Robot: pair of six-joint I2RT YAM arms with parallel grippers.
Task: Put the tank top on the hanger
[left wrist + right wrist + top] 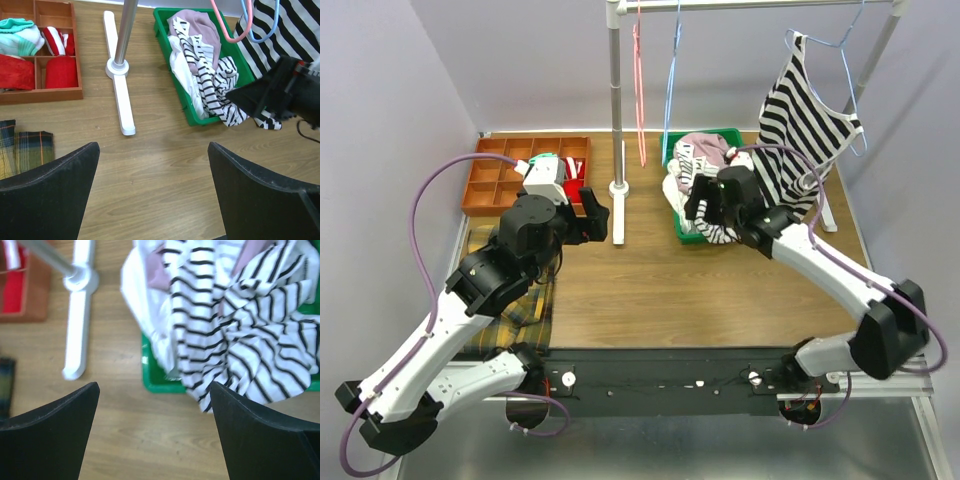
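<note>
Tank top [235, 340] lies crumpled in the green bin [162, 25], just right of centre at the back of the table [670, 290]. Its lower folds spill over the bin's near rim onto the wood. It is heaped with a pink garment [200, 25] and plain white cloth, and nothing grips it.

Hanger [669, 100], light blue wire, hangs from the rack's rail just left of the bin and behind it. It is bare. A pink-red hanger [640, 90] hangs just beside it on the left.

Right gripper [154, 387] sits over the bin's near side, above the tank top's spilled edge. Its fingers are spread wide with nothing between them. Contact with the cloth cannot be told.

Left gripper [152, 145] is over bare wood left of the rack's white foot [618, 215], well apart from the bin. Its fingers are also spread wide and hold nothing.

A bold black-and-white striped top [800, 110] hangs on its own hanger at the rail's right end, right of the bin. The rack post [614, 100] stands upright mid-table.

An orange compartment tray [485, 185] at far left holds red and teal cloth items. A plaid cloth [510, 300] lies at the near left edge under the left arm.
</note>
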